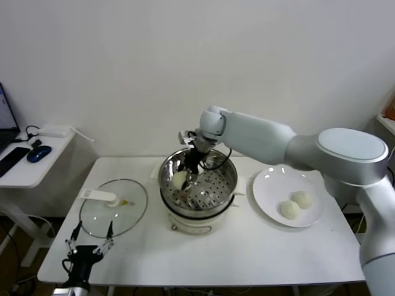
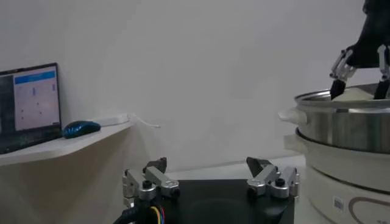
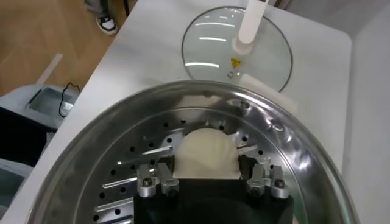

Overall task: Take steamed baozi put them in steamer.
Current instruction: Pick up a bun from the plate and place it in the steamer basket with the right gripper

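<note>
I see the right claw (image 1: 187, 177) at frame centre, clamped on a baozi (image 3: 206, 152) inside the steamer (image 1: 223, 185). The left claw (image 1: 90, 241), lower left, stands wide, idle.

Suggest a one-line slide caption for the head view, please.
Right hand lowers a baozi into the steamer; two more wait on the plate.

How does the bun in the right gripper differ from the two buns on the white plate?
The bun in the right gripper is clamped between its fingers, down inside the steamer; the two buns on the plate lie loose on the plate, to the steamer's right. The held one is alone in the grip; the plate pair sit side by side. All three are round, smooth and cream-white.
</note>
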Robot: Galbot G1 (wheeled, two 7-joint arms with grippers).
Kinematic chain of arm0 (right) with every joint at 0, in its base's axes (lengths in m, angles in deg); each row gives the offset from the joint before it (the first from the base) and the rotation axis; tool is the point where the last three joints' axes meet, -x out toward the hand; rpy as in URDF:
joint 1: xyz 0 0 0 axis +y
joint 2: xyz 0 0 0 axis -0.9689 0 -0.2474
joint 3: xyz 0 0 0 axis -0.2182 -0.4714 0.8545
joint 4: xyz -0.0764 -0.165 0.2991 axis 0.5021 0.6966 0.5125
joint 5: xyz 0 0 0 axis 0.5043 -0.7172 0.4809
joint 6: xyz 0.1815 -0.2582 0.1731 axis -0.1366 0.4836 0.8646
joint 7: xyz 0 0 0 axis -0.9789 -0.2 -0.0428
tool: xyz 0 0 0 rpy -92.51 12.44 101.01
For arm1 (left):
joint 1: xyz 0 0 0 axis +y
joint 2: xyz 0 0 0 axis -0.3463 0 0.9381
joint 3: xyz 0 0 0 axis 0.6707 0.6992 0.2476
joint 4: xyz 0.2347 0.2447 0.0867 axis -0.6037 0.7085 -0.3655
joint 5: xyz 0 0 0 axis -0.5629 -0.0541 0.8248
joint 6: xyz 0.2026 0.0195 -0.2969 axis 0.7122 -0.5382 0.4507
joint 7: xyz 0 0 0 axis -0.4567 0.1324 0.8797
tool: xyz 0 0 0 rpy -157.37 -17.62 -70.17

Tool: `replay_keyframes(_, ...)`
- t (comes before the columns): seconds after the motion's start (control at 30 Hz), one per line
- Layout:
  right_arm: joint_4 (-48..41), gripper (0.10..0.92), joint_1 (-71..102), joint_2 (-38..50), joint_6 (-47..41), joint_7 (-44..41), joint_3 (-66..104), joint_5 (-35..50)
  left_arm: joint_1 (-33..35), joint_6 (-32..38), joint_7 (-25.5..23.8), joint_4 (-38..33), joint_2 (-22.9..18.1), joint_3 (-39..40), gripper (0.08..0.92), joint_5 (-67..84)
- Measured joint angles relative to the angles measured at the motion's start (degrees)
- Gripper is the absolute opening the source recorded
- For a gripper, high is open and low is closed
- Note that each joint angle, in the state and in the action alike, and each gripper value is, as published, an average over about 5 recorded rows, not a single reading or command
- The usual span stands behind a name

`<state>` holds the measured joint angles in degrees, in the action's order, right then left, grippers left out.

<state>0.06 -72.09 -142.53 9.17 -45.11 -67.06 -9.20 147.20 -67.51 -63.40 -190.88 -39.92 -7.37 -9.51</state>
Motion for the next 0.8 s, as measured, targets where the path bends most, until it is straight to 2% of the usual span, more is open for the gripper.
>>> replay_keyframes(0.4,-1.78,0.694,1.67,-1.47,0.3,0.07,0.73,-1.31,-0.04,0.02,0.01,0.13,0.01,-0.01,0.823,0.02)
replay_keyframes(0.6,-2.1,0.804,2.0,-1.71,0.45,0.25,1.17,-1.49,0.0,0.08,0.02,0.21,0.0,0.02,0.823,0.02)
replay_keyframes(0.8,-1.73,0.822,1.74,-1.27,0.55,0.1,1.3,-1.5,0.21,0.23,0.04,0.25,-0.06,0.05,0.823,0.01)
